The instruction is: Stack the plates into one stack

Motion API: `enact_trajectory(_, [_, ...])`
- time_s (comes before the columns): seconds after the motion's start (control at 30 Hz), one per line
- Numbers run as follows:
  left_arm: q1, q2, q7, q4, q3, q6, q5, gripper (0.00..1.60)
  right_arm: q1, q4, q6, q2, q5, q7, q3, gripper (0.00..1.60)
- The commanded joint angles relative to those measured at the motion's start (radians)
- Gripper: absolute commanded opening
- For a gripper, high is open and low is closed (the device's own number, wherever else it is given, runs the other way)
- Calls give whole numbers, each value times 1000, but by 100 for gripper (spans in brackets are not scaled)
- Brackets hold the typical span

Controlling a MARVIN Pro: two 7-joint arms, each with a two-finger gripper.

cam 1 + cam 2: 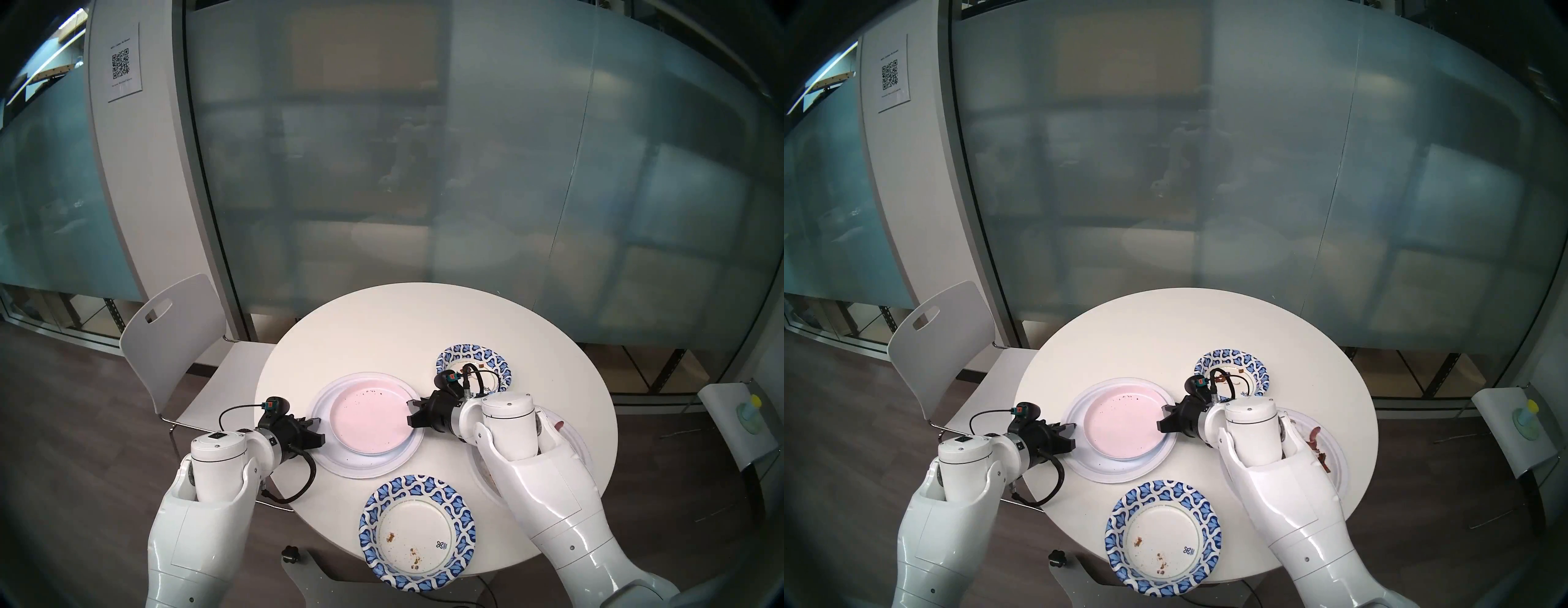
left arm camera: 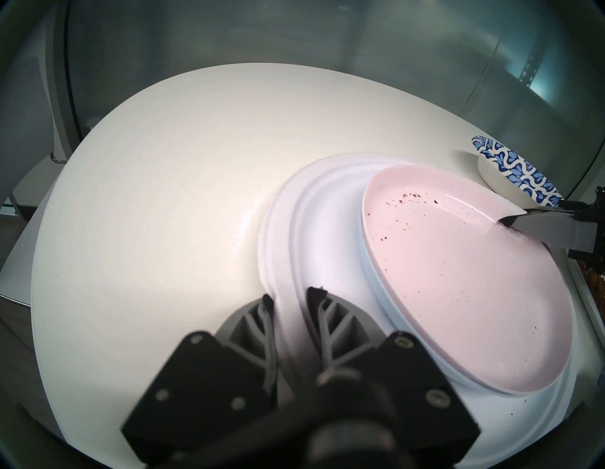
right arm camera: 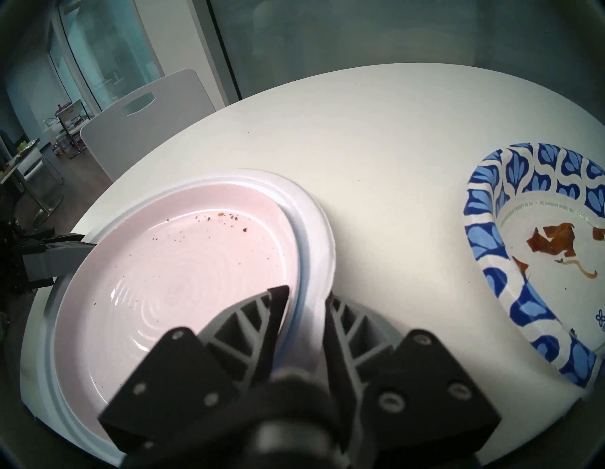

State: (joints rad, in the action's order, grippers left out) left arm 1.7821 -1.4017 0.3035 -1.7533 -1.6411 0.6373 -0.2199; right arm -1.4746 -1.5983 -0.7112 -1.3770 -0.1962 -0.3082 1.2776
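- On the left half of the tabletop (image 1: 382,322) stands the stack so far: a pink plate (image 1: 369,418) in a pale blue plate (image 3: 298,262), both on a large white plate (image 1: 360,469).
- The left end effector (image 1: 316,429) is closed on the white plate's left rim.
- The right end effector (image 1: 413,412) has one finger inside the pink plate and the other outside the white rim. We cannot tell whether it clamps them or only straddles them.
- If we lift or drag with the two sides uneven, we judge the base may tilt, and the pink and blue plates may slide off with their crumbs.
- The white rim looks thin. A hard pinch or a pull from one side could fold it and let it slip out.
- If the right end effector is not truly clamped, only the left would carry the load, and the stack could sag to the right.
- A second white plate (image 1: 1331,450), with food scraps, lies under the right arm. A low forearm could brush it and smear or shove it.
- The patterned plate (image 1: 418,533) hangs over the near edge of the tabletop between the arms. A careless swing could tip it to the floor.
- The patterned bowl (image 1: 474,367) sits just behind the right wrist, near its cable, which could snag or nudge it.
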Motion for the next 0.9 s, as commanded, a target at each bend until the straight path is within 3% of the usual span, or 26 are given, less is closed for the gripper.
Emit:
enact_trajectory(0.0, [-3, 4, 5, 9, 1, -2, -1, 0, 47, 5, -5, -18, 0, -13, -21, 58])
enact_trajectory(0.3, [-4, 4, 2, 15, 0, -6, -8, 0, 92, 62, 4, -40, 2, -25, -56, 59])
enact_trajectory(0.57, [-7, 5, 1, 18, 5, -9, -11, 0, 96, 47, 4, -41, 2, -25, -66, 59])
enact_trajectory(0.7, [-10, 4, -2, 20, 7, -9, -10, 0, 82, 16, -8, -30, 0, -23, -61, 66])
enact_trajectory(0.87, [-12, 3, -4, 25, 10, -9, -6, 0, 62, -16, -24, -13, -2, -22, -50, 90])
